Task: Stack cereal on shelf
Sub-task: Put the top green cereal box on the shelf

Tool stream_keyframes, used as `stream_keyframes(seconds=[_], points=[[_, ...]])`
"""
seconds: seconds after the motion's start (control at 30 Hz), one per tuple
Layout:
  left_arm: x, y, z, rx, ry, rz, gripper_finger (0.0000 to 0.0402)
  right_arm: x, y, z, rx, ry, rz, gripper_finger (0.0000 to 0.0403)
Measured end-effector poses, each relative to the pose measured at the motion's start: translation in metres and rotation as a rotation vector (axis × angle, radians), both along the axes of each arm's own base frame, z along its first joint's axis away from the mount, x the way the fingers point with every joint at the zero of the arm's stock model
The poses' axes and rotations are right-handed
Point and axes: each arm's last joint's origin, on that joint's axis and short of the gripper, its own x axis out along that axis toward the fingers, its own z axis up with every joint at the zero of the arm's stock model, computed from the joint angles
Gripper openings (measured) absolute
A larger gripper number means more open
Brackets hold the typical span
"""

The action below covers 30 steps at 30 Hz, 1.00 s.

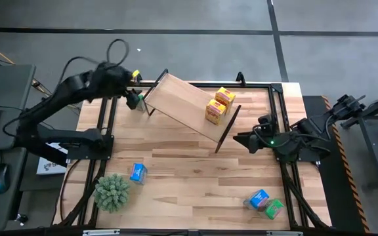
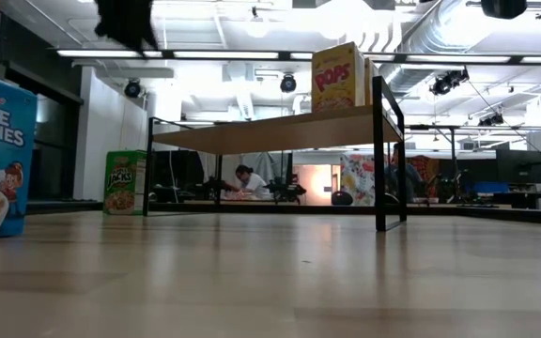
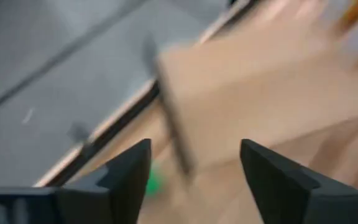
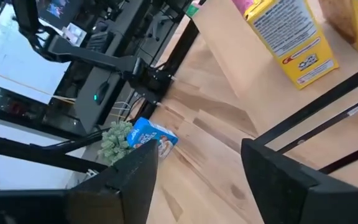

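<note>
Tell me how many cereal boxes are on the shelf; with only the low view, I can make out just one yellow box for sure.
Observer: Two yellow boxes stand side by side on the shelf, toward its right end.
Operator: Where are the grippers?
Observer: The left gripper is open at the shelf's left end and the right gripper is open by its right end. Neither holds anything.
Operator: What remains on the table?
Observer: Four boxes: a lone blue box beside the plant ball, a second blue box next to a green box on the right arm's side, and another green box by the shelf's left end.
</note>
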Motion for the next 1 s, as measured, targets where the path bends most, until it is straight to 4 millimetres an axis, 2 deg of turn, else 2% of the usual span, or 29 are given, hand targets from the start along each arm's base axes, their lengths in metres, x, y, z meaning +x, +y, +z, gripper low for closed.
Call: stream_keyframes(seconds=[0.17, 0.23, 0.33, 0.43, 0.6, 0.83, 1.0], points=[[-0.001, 0.045, -0.041, -0.26, 0.315, 0.005, 0.0292, 0.003, 0.001, 0.0, -0.003, 0.0, 0.015, 0.0229], [-0.001, 0.057, -0.056, -0.352, 0.411, -0.043, 0.0302, 0.003, 0.001, 0.0, -0.002, -0.001, 0.017, 0.0229], [0.004, 0.07, -0.07, -0.401, 0.497, -0.128, 0.0304, 0.003, 0.001, 0.0, -0.003, -0.001, 0.018, 0.0229], [0.011, 0.077, -0.077, -0.382, 0.532, -0.202, 0.0304, 0.003, 0.001, 0.0, -0.004, -0.001, 0.018, 0.0229], [0.017, 0.083, -0.076, -0.233, 0.588, -0.29, 0.0304, 0.003, 0.001, 0.0, -0.028, 0.004, 0.025, 0.0229], [0.016, 0.08, -0.086, -0.117, 0.777, -0.681, 0.0303, 0.003, 0.0, 0.0, -0.047, 0.009, 0.03, 0.0229], [0.015, 0.082, -0.098, -0.076, 0.853, -0.764, 0.0303, 0.003, 0.001, 0.0, -0.046, 0.009, 0.03, 0.0229]])
